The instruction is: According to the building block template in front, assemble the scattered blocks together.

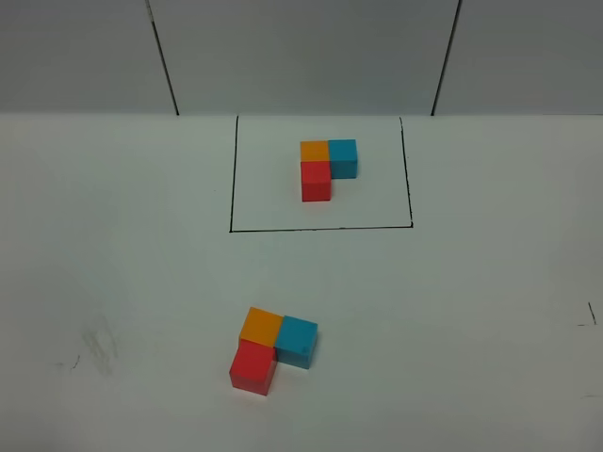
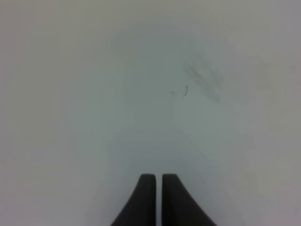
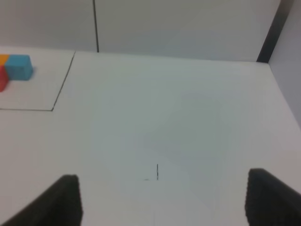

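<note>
The building block template [image 1: 327, 166] sits at the back inside a black-line rectangle: orange and cyan-blue cubes side by side, red joined to the orange. Part of it shows in the right wrist view [image 3: 18, 67]. Nearer the front, the unframed red block [image 1: 252, 367], orange block [image 1: 261, 326] and cyan-blue block [image 1: 297, 341] lie pressed together in the same L shape, turned slightly. Neither arm shows in the exterior high view. My left gripper [image 2: 158, 178] is shut and empty over bare table. My right gripper [image 3: 162, 186] is open and empty, apart from all blocks.
The white table [image 1: 471, 311] has faint grey smudges at the left [image 1: 99, 344] and small black marks at the right edge [image 1: 589, 318]. A grey back wall with dark vertical seams [image 1: 165, 56] stands behind the table.
</note>
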`<state>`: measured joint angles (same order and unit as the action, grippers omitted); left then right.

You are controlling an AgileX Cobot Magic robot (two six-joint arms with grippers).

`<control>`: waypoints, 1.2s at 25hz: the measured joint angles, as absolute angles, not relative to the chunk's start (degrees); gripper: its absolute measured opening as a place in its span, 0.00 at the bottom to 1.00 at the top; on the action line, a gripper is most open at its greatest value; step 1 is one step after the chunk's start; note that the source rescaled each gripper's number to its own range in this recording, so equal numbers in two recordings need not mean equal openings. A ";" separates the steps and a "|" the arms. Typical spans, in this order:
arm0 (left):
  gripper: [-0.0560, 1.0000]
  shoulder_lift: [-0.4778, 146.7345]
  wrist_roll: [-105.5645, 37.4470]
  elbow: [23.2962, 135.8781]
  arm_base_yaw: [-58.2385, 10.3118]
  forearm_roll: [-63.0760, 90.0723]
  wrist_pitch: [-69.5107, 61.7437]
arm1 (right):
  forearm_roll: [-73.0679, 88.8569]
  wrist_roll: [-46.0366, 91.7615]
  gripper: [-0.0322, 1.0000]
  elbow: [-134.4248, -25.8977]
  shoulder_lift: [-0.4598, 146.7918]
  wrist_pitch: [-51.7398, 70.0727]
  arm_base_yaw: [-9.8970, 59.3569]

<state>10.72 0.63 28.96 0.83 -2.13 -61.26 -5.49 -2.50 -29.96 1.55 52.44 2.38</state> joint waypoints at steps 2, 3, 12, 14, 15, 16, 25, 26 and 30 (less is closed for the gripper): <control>0.06 10.72 0.63 28.96 0.83 -2.13 -61.26 | -5.54 -3.10 0.82 -29.31 1.11 51.68 2.38; 0.06 10.72 0.63 28.96 0.83 -2.13 -61.26 | -5.54 -3.30 0.82 -29.30 0.97 51.18 2.38; 0.06 10.72 0.63 28.96 0.83 -2.13 -61.26 | -6.26 -3.86 0.82 -29.19 -0.24 51.03 2.38; 0.06 10.72 0.63 28.96 0.83 -2.13 -61.26 | -6.26 -3.98 0.82 -29.19 -0.24 51.03 2.38; 0.06 10.72 0.63 28.96 0.83 -2.13 -61.26 | -6.26 -3.98 0.82 -29.19 -0.24 51.03 2.38; 0.06 10.72 0.63 28.96 0.83 -2.13 -61.26 | -6.26 -4.02 0.82 -29.19 -0.24 51.09 2.38; 0.06 10.72 0.63 28.96 0.83 -2.13 -61.26 | -6.26 -4.02 0.82 -29.25 -0.24 51.84 2.38; 0.06 10.72 0.63 28.96 0.83 -2.13 -61.26 | -6.26 -4.10 0.82 -29.45 -0.24 52.74 2.38; 0.06 10.72 0.63 28.96 0.83 -2.13 -61.26 | -6.58 -4.44 0.82 -30.10 -0.24 58.29 2.38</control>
